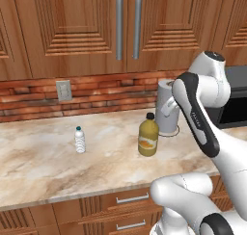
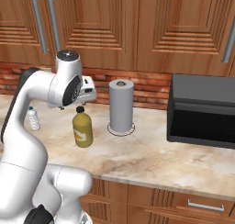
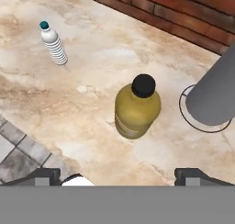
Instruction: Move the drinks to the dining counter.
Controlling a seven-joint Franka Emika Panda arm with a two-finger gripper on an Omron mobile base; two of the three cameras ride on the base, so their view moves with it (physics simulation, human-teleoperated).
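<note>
The yellow juice bottle (image 1: 148,140) (image 2: 82,128) (image 3: 137,108), with black cap and orange label, stands upright on the marbled counter under the wall cabinets. The small clear water bottle (image 1: 79,139) (image 2: 33,118) (image 3: 54,45), with teal cap, stands upright to its left. My gripper (image 3: 120,176) hovers near the juice bottle and looks down on it. Its fingertips (image 3: 43,175) are spread wide with nothing between them, so it is open and touches nothing. The hand (image 2: 86,91) hangs well above the juice bottle's cap and off to its side. The dining counter is out of view.
A grey paper-towel roll (image 1: 166,114) (image 2: 121,105) (image 3: 215,99) stands right behind the juice bottle. A dark microwave (image 2: 202,111) sits at the right. Brick backsplash (image 1: 96,97) and wooden cabinets (image 1: 125,27) close the back. The counter edge (image 1: 72,195) runs along the front.
</note>
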